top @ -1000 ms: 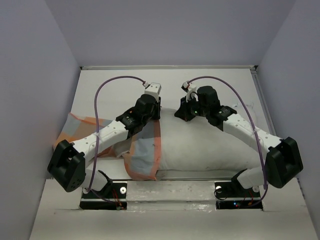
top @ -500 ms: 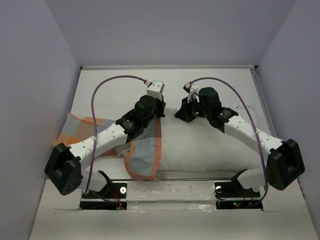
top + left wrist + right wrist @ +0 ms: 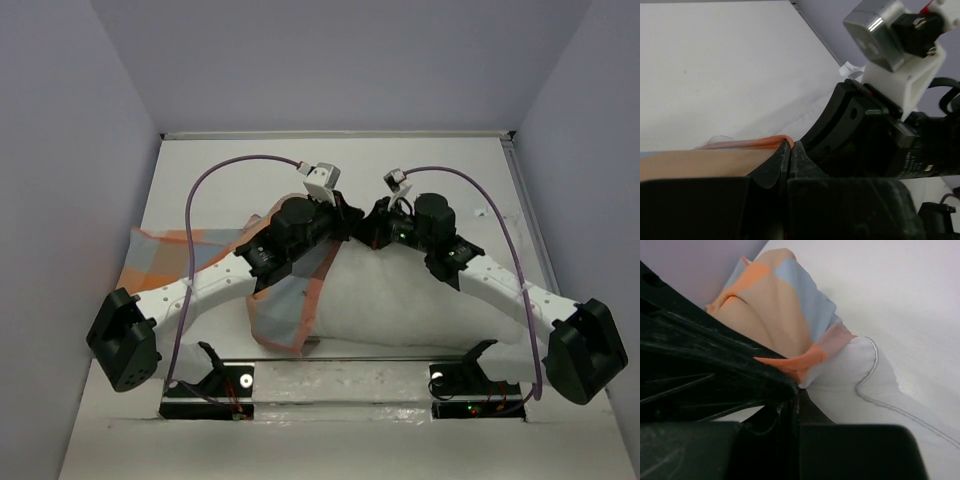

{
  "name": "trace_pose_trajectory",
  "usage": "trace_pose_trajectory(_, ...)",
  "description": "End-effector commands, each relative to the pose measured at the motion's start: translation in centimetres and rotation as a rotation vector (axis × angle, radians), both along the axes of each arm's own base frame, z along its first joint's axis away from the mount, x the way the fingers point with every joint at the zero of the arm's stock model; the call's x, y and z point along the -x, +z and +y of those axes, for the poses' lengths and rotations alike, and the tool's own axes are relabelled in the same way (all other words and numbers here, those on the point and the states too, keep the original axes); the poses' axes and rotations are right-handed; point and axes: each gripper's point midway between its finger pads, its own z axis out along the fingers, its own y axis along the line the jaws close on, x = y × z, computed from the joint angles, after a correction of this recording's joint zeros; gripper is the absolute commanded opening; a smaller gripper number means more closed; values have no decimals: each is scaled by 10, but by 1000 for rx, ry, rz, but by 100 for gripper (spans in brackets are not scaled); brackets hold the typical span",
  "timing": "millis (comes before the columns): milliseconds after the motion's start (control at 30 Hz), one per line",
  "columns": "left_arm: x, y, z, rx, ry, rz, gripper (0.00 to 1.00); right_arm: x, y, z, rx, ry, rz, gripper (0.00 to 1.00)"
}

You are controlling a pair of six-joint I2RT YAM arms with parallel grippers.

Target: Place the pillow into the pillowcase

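Now the left gripper (image 3: 791, 145) is pinched shut on the checked orange, grey-blue and cream fabric pillowcase (image 3: 715, 159); just beside it, the right gripper (image 3: 794, 399) is closed at the plump white rectangular pillow (image 3: 850, 370), its hold unclear.

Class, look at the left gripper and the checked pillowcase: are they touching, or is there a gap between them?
Touching. The left wrist view shows the left gripper shut on the pillowcase, with the orange hem running straight into the closed fingertips and no gap visible.

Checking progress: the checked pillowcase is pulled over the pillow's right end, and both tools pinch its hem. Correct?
No: the pillowcase covers the left end of the pillow, per the top external view. Only the left tool clearly pinches its hem.
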Motion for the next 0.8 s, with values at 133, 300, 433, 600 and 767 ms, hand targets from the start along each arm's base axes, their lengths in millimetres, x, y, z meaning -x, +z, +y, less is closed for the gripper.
trace_pose_trajectory(133, 89, 143, -11, 471, -273, -109, 0, -49, 52, -9, -327, -179, -97, 0)
trace_pose_trajectory(300, 99, 137, -7, 511, -276, -56, 0, -87, 66, -38, -446, -328, -59, 0)
trace_pose_trajectory(433, 93, 117, -16, 435, -263, -26, 0, -96, 80, -52, -496, -348, -22, 0)
trace_pose_trajectory(600, 39, 117, -11, 354, -146, -62, 0, -47, 90, -60, -462, -321, -60, 0)
trace_pose_trajectory(767, 6, 112, -40, 296, -155, -24, 0, 10, 94, -23, -422, -169, -85, 0)
